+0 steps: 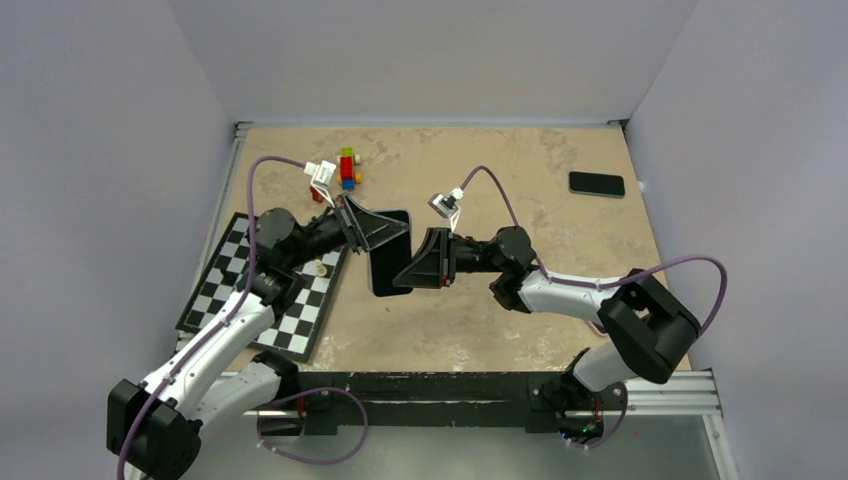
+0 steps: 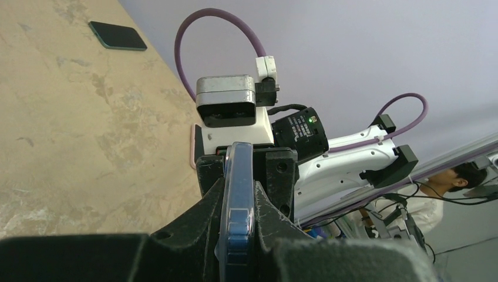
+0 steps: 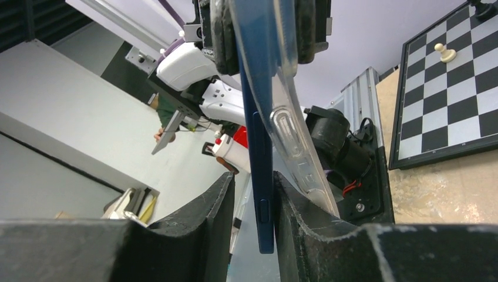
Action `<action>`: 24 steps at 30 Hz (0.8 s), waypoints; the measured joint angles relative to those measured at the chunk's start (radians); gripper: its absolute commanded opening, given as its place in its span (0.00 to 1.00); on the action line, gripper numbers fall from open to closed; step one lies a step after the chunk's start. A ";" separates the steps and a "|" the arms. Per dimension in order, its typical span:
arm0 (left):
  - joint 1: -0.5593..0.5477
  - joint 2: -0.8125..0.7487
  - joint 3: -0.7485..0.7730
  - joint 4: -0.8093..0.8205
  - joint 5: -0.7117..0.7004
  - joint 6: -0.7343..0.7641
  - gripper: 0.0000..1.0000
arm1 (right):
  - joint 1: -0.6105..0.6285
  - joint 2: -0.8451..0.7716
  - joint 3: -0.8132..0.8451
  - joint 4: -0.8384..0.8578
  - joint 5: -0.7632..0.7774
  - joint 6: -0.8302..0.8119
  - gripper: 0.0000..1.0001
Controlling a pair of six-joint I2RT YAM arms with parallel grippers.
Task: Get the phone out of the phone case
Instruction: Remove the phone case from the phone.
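A dark blue phone (image 1: 386, 262) in a clear case is held roughly flat above the table between both arms. My left gripper (image 1: 392, 230) is shut on the cased end; in the left wrist view (image 2: 239, 183) both fingers press the case (image 2: 238, 202). In the right wrist view the clear case (image 3: 293, 138) is peeled away from the blue phone (image 3: 259, 147). My right gripper (image 1: 415, 268) straddles the phone's free end (image 3: 253, 179). One finger (image 3: 305, 235) sits wedged between phone and case. The other finger (image 3: 199, 229) stands apart from the phone.
A second dark phone (image 1: 597, 184) lies at the table's back right. A chessboard (image 1: 262, 290) with a pale pawn (image 1: 320, 267) lies at the left under my left arm. A small stack of toy bricks (image 1: 347, 168) stands behind it.
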 measured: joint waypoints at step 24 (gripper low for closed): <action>-0.004 0.077 -0.003 0.185 0.200 -0.048 0.54 | -0.122 -0.032 -0.039 0.107 -0.070 0.077 0.00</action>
